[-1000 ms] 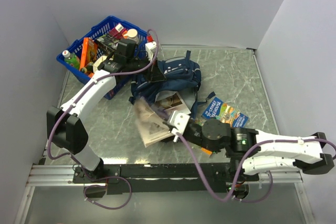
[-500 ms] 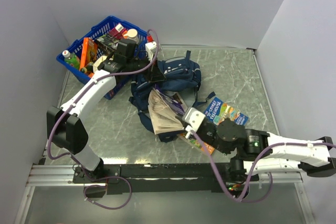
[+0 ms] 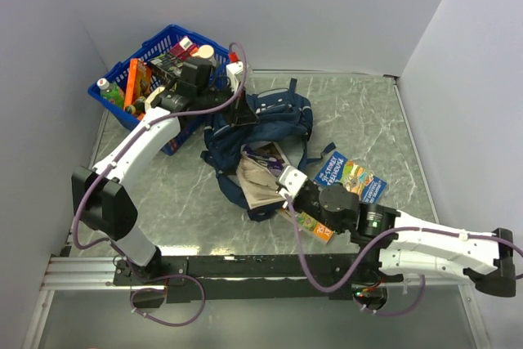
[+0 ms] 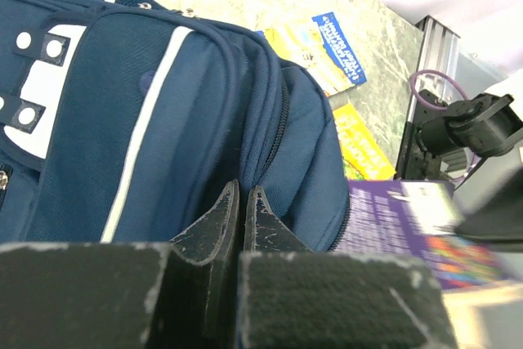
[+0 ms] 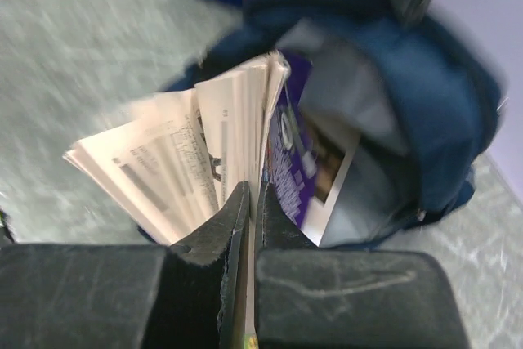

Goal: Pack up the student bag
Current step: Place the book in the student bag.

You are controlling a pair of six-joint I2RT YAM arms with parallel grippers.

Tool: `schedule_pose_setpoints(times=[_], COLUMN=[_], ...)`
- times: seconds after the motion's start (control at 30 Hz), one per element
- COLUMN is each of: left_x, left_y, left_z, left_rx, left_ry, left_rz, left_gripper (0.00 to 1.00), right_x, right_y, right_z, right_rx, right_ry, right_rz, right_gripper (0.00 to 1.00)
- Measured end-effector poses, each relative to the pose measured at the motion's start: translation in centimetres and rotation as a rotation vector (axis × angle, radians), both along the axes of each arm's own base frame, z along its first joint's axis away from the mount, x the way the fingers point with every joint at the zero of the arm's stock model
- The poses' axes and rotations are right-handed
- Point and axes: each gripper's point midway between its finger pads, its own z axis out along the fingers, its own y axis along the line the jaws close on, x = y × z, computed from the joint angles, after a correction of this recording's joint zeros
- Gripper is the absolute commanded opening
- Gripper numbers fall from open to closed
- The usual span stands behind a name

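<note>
Book (image 5: 196, 153) now enters student bag (image 4: 122, 120), clamped by right pincer (image 5: 249, 202); left pincer (image 4: 243, 202) pinches bag.

Student bag (image 3: 274, 116): one.
Books: four, namely purple book (image 3: 257, 181), blue book (image 3: 351, 176), yellow book (image 3: 315, 225), and one already inside student bag.
Blue basket (image 3: 110, 104): one; contents several, too jumbled for exact count.
End effectors: two, left end effector (image 4: 246, 190) and right end effector (image 5: 252, 194).
Table (image 3: 368, 112): one.

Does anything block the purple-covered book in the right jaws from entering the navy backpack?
Nothing visible does. The purple-covered paperback book is at the open mouth of the large navy fabric backpack, whose rim the left jaws pinch.
</note>
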Motion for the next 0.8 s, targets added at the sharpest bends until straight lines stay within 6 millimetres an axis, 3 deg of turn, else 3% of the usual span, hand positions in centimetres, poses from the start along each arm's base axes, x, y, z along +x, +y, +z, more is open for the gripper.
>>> schedule_pose_setpoints(times=[0.17,0.27,0.37,0.63,0.8], left_x=[-0.1,-0.2,-0.5,-0.6,-0.6], left_y=[-0.2,-0.3,-0.5,-0.7,-0.7], left_z=[0.9,0.9,0.8,0.7,0.7], left_rx=[-0.008,-0.008,-0.001,0.003,0.002], left_ry=[0.005,0.011,0.020,0.021,0.021], left_rz=[0.007,0.009,0.007,0.006,0.006], left_gripper=[0.01,0.01,0.01,0.01,0.01], right_x=[1.1,1.6,1.6,0.7,1.4], right_y=[-0.9,-1.2,-0.8,0.8,-0.8], right_z=[-4.9,-7.2,-8.0,-6.2,-3.8], right_rx=[-0.107,-0.171,-0.178,-0.102,0.011], right_ry=[0.049,0.092,0.130,0.181,0.176], right_rz=[-0.033,-0.049,-0.040,0.016,-0.074], right_gripper=[0.00,0.31,0.47,0.73,0.69])
